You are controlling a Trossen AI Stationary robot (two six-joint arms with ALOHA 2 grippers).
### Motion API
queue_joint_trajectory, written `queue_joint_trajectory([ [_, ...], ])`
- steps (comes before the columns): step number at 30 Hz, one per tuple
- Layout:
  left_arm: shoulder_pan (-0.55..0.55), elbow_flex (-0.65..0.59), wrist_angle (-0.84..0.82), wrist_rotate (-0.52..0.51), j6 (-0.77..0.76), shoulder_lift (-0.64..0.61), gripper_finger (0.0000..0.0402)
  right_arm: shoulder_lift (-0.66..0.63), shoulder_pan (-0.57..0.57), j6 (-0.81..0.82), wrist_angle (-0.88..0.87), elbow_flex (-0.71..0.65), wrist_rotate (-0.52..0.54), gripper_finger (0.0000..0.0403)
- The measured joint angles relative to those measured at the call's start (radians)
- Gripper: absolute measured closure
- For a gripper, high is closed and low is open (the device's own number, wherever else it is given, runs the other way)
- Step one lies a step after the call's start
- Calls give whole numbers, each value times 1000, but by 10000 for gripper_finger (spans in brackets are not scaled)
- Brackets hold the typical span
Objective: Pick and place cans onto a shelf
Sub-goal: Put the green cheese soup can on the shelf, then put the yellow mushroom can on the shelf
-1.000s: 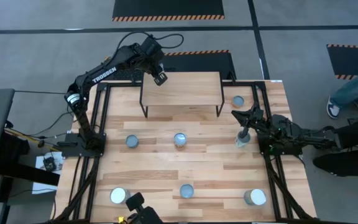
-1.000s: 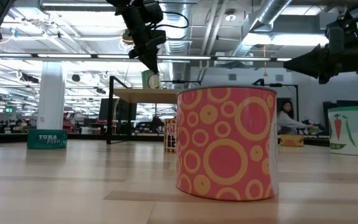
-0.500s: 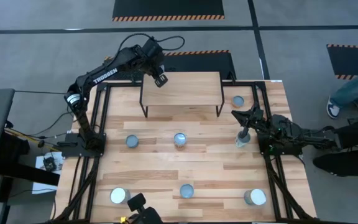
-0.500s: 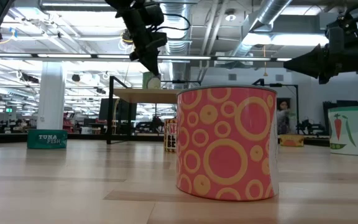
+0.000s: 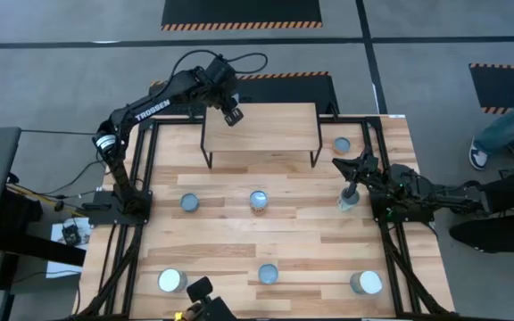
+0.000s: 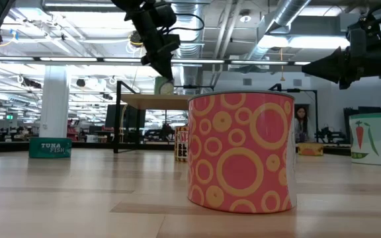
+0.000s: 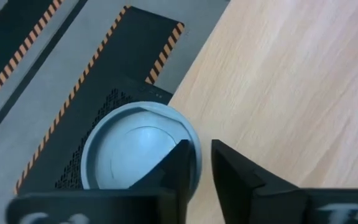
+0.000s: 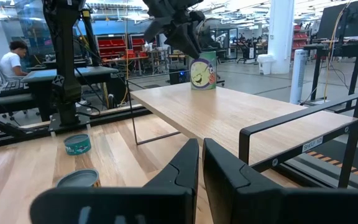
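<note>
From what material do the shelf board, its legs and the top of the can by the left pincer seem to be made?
The shelf board looks like light wood with a matte finish: grain lines show in the left wrist view. Its legs look like black-painted metal bars, thin and straight. The can by the left pincer has a dull silver-blue top with pressed rings, probably metal.

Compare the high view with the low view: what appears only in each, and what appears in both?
Only the high view shows the whole tabletop from above, with seven cans spread across it, and the right gripper parked above the table's right side.

Only the low view shows can labels: the pink can with orange rings up close, the tuna fish can and a carrot-label can, plus a person in the room behind.

Both show the left gripper at the shelf.
</note>
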Motion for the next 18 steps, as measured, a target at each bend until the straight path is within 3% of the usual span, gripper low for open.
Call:
queue_joint_trajectory([
  [10,0,0,0,-5,32,-26,274,0,0,0,0,0,0,354],
  [18,-36,0,18,25,83,-143,281,0,0,0,0,0,0,354],
])
